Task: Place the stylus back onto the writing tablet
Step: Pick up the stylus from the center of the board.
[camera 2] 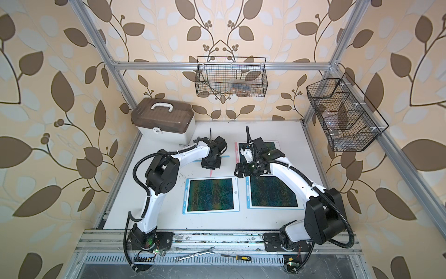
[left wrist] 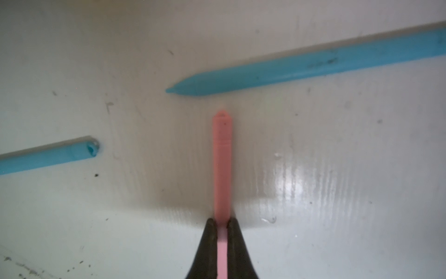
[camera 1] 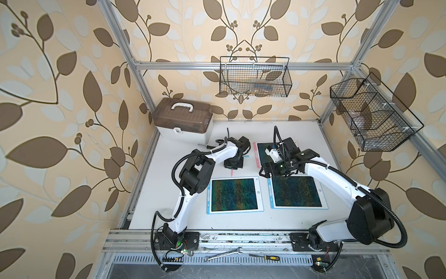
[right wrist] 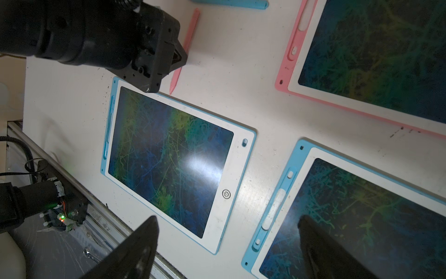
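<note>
Found left gripper clamped on pink stylus near blue styluses; noted right gripper spread wide, empty.

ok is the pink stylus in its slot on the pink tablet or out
Out. The left tool is shut on the pink stylus over bare table, apart from the pink tablet, whose side slot shows empty.

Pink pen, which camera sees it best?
The left wrist view: the pink stylus fills the middle, close up, pinched in the left tool. The right wrist view shows it farther off, its middle hidden by that tool. Both top views show only a tiny pink end.
</note>
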Robot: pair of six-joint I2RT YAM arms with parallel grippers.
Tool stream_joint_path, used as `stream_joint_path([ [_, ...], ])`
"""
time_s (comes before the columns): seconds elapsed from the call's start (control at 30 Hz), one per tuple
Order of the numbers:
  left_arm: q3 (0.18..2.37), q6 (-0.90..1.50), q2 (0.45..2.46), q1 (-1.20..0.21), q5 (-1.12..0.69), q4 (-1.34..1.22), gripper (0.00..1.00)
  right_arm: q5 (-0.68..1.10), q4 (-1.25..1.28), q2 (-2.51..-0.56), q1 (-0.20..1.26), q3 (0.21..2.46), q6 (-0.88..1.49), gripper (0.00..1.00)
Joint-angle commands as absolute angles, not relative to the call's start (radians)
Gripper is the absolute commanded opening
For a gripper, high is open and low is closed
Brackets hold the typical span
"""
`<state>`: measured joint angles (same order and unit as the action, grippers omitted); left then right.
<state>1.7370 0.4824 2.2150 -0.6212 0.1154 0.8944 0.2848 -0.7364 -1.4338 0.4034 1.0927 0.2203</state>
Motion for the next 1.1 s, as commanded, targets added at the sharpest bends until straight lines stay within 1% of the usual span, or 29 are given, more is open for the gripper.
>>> stream_joint_path([
  [0.0,1.712,0.500,2.165,-0.618,0.161,0.938,0.09,0.298,-0.734,-1.425,0.400,1.098,0.220,0.90],
  [0.53,1.672,0.522,2.154,-0.608,0.180,0.919,0.10,0.302,-0.724,-1.407,0.403,1.118,0.211,0.89],
  [1.07,1.665,0.531,2.138,-0.604,0.179,0.909,0.11,0.270,-0.753,-1.421,0.449,1.178,0.221,0.89],
])
